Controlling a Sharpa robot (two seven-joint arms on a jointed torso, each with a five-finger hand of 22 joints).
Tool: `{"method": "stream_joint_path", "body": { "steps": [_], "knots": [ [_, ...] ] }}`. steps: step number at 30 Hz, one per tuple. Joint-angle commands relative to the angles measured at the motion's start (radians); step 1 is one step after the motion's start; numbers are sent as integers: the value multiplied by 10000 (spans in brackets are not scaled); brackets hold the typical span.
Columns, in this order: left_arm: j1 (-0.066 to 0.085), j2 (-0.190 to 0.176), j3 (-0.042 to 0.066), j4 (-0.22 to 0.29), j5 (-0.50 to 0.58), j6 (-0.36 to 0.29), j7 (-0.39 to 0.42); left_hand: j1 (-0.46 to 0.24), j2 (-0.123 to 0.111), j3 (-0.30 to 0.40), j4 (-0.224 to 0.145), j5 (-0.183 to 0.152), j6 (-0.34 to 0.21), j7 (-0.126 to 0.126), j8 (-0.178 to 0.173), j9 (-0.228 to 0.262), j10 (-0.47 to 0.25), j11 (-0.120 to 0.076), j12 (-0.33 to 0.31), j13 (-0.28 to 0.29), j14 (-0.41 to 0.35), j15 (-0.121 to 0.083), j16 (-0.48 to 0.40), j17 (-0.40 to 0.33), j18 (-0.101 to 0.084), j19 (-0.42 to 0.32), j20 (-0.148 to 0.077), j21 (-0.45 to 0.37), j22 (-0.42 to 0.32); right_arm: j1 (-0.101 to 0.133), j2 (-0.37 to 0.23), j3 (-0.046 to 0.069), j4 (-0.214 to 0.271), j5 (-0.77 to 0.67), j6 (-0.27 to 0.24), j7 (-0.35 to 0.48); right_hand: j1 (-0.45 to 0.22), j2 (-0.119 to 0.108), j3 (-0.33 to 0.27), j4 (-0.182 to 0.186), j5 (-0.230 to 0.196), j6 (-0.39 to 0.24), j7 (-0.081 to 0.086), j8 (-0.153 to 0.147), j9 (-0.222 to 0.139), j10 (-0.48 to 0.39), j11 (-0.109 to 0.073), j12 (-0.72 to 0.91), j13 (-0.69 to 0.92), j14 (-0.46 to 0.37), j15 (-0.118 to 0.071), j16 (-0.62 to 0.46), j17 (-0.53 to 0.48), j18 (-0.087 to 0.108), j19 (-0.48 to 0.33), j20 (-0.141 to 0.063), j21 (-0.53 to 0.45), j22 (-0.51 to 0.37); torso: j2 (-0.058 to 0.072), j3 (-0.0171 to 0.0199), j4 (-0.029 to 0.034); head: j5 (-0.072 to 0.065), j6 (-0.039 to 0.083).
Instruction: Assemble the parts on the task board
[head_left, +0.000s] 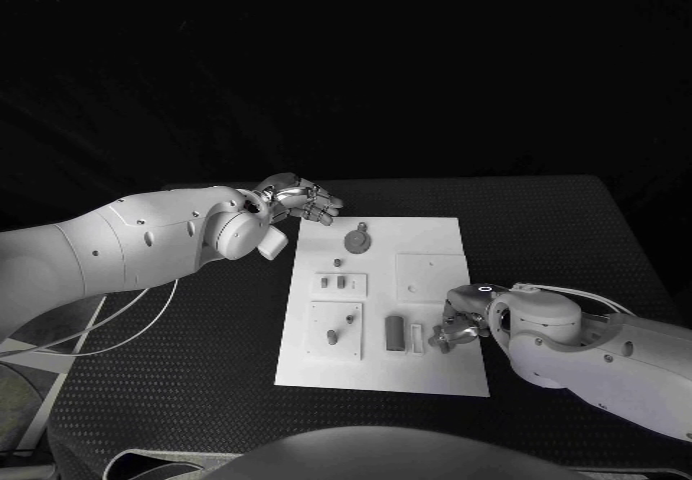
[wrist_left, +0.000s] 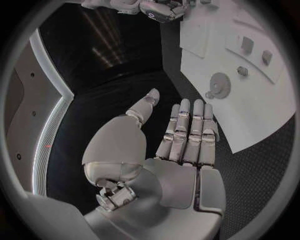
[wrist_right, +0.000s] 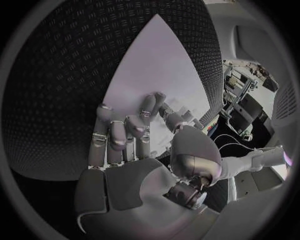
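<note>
Head view: flat white task board (head_left: 433, 240) is lying mid-table; the toothed round part (head_left: 358, 238) is sitting at its 11 o'clock. Left wrist view: the silver left hand (wrist_left: 181, 145) is hovering flat, fingers straight, holding nothing. Right wrist view: the right hand (wrist_right: 134, 150) is curling over the board; I cannot tell its grip.

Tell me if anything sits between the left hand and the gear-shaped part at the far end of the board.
Nothing visible does. The left hand hovers open above the table just off the task board corner, and only bare table and board lie between it and the gear.

gear (head_left: 358, 239) on task board (head_left: 433, 255), far end
</note>
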Motion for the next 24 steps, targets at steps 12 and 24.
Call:
{"method": "stream_joint_path", "body": {
  "steps": [12,24],
  "knots": [
    [10,26,6,20,-70,105,27,-44,-33,-34,-46,-38,-46,-12,56,8,25,-26,6,-11,-19,8,-40,15,-34,-46,-6,37,-10,-350,-226,-332,-537,2046,496,-606,2777,944,1128,-235,32,-2135,1971,-620,-135,-259,95,-350,-124,-177,74,-50,-45,-12,-128,125,-83,54,-1,3,6,-4,0],
    [9,34,5,8,-87,100,35,-36,-38,-33,-47,-38,-48,-11,56,8,26,-25,5,-12,-19,8,-42,21,-34,-46,-5,37,-10,-319,-401,-323,-390,2562,-346,-469,2844,786,1311,-234,31,-1954,1905,-483,-45,159,29,-139,195,229,65,7,364,-12,59,97,-3,97,-3,-3,4,-13,24]
  ]
}}
